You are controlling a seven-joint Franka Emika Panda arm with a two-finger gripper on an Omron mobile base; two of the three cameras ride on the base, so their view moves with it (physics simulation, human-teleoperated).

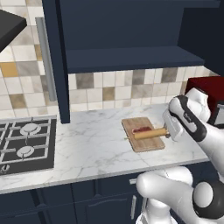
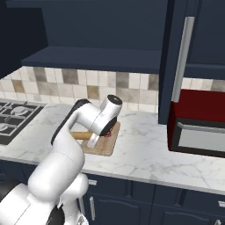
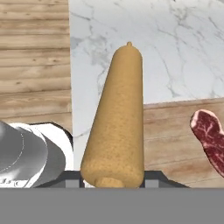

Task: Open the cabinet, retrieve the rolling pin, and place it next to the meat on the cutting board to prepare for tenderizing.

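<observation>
Pin: rolling pin (image 1: 149,134) lies level across the board (image 1: 142,134), just above or resting on it; contact cannot be told. One end sits in the gripper (image 1: 168,134), the rest reaches out over the wood toward the hob side.
Grip: fingers clenched on the pin's near end; in the hand view the pin (image 3: 117,118) rises from between the two dark tips at the bottom edge.
Why so held: gripping one end keeps the hand off the board and lets the long body come down alongside the meat, not on it.
Meat: steak (image 1: 141,130) lies flat on the board's far half, just beside the pin; in the hand view the red cut (image 3: 211,138) sits clear to one side of the pin.
Look: slim, light-tan wood, smooth cylinder, a small nub at the far tip, about as long as the board is wide.
Cabinet: navy door (image 1: 56,61) stands swung open above the counter (image 1: 87,144).
Stage: likely the final set-down, release not yet made.
</observation>
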